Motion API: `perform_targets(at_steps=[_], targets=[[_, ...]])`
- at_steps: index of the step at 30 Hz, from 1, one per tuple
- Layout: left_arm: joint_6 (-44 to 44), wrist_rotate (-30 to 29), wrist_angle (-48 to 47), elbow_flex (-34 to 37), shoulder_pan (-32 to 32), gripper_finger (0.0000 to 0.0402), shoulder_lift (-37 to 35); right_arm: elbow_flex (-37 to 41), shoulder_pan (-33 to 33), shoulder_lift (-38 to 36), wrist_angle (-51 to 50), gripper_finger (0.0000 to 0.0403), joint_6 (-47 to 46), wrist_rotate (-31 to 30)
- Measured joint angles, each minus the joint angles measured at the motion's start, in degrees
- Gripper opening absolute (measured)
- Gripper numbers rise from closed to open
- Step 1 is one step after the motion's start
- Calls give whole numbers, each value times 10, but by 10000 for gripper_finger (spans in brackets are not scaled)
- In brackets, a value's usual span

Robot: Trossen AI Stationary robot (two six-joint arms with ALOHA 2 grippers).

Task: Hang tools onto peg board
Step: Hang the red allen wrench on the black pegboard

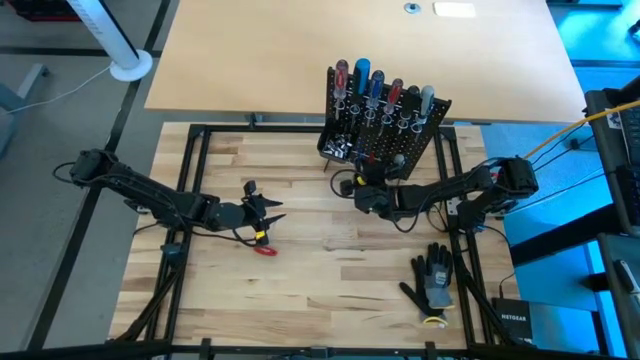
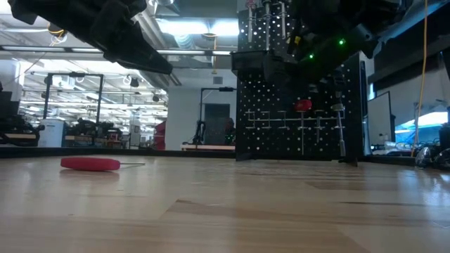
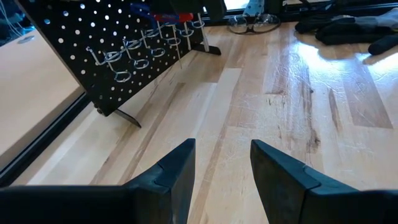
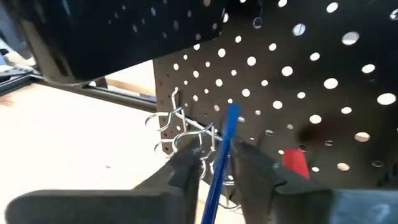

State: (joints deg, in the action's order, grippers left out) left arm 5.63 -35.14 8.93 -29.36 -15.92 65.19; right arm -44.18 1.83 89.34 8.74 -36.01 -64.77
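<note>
We see the right claw at the peg board, fingers close beside a blue tool among its rings, grip unclear, while the left claw hangs apart above the worktop by a red screwdriver.

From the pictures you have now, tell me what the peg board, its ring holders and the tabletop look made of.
Peg board: looks like black-painted sheet metal, thin and evenly perforated.
Ring holders: bent wire, probably steel, silvery and shiny.
Tabletop: light wood, seemingly glued strips, with visible grain and a slight sheen.
</note>
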Motion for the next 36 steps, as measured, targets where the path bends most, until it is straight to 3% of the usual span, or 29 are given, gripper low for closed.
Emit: perform_targets(at_steps=[7, 16, 21, 24, 28, 36], targets=[[0, 0, 0, 0, 0, 143, 0, -1, 19, -7, 9, 148, 10, 9], [0, 6, 0, 0, 0, 143, 0, -1, 81, -54, 34, 161, 72, -24], [6, 48, -13, 0, 0, 143, 0, -2, 135, -81, 94, 161, 161, 13], [7, 82, -30, 0, 0, 143, 0, -2, 176, -96, 108, 161, 218, 77], [23, 145, -92, 0, -8, 145, 0, -2, 236, -102, 109, 161, 226, 143], [115, 189, -247, 0, -35, 205, 7, -2, 312, -84, 104, 161, 210, 147]])
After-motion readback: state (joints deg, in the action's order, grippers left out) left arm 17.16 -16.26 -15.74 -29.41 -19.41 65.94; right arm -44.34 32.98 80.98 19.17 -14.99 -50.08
